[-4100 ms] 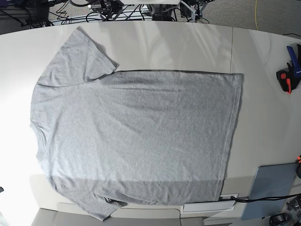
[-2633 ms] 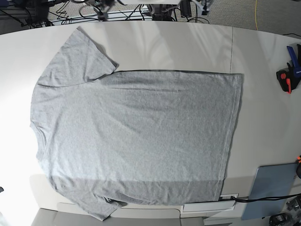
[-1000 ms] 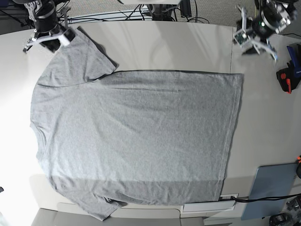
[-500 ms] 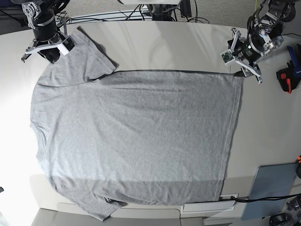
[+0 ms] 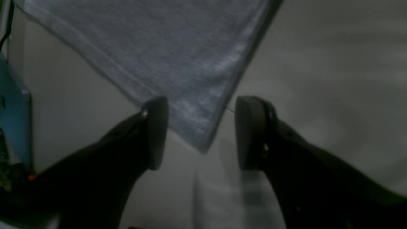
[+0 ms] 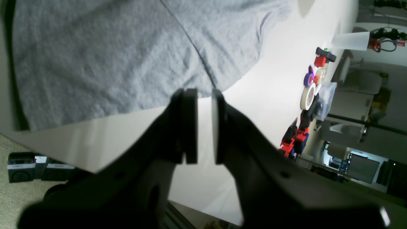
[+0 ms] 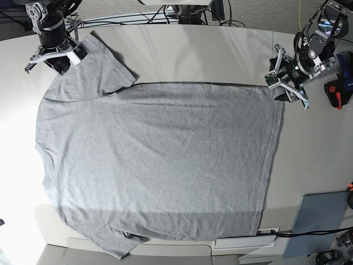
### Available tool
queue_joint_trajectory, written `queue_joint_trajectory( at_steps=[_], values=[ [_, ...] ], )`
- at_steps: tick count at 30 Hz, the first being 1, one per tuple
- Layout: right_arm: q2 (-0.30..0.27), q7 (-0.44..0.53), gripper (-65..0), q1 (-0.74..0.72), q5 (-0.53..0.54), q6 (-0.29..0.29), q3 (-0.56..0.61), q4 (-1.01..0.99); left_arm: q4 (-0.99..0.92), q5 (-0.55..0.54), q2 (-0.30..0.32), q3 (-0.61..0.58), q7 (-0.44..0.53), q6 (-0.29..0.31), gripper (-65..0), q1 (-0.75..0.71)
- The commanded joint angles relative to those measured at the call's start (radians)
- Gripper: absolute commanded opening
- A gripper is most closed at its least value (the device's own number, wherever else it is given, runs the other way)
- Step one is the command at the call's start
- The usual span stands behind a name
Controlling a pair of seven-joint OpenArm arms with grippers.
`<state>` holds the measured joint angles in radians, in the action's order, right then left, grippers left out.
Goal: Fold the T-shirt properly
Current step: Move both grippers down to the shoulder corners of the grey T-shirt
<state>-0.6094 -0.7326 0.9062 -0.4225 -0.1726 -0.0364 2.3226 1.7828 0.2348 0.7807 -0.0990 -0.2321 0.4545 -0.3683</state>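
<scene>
The heather-grey T-shirt lies spread flat on the white table, neck to the left and hem to the right. No lettering shows. My left gripper is open at the shirt's far right hem corner. In the left wrist view the gripper straddles that corner of the shirt. My right gripper hovers by the far left sleeve. In the right wrist view its jaws stand almost closed with a thin gap and nothing between them. The sleeve lies just beyond them.
A flat grey-blue panel lies at the front right, and its edge shows in the left wrist view. A red and black clamp and a blue one lie at the right edge. Tape rolls and clamps lie past the sleeve.
Both arms came in from the back of the table. My left gripper moved up and right to the far hem corner. My right gripper has stayed by the sleeve for the last half second.
</scene>
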Motion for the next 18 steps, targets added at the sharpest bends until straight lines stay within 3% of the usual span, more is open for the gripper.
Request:
queue_joint_trajectory(
  at_steps=[1,9,13,18],
  values=[
    [-0.008,0.008,-56.3,0.005,-0.020,0.016,-0.005,0.015,0.004,-0.003,0.018,0.007,0.017,-0.008,-30.9,0.009],
    [-0.008,0.007,-56.3,0.005,-0.020,0.013,-0.005,0.015,-0.090,0.014,0.018,-0.079,0.023,-0.014,-30.9,0.069],
    [-0.008,-0.003,-56.3,0.005,-0.020,0.013,-0.005,0.015,-0.135,0.080,0.018,-0.183,0.005,-0.101,-30.9,0.138],
    [-0.008,-0.004,-56.3,0.005,-0.020,0.013,-0.005,0.015,-0.189,0.080,0.018,-0.227,-0.023,-0.103,-30.9,0.206]
  ],
)
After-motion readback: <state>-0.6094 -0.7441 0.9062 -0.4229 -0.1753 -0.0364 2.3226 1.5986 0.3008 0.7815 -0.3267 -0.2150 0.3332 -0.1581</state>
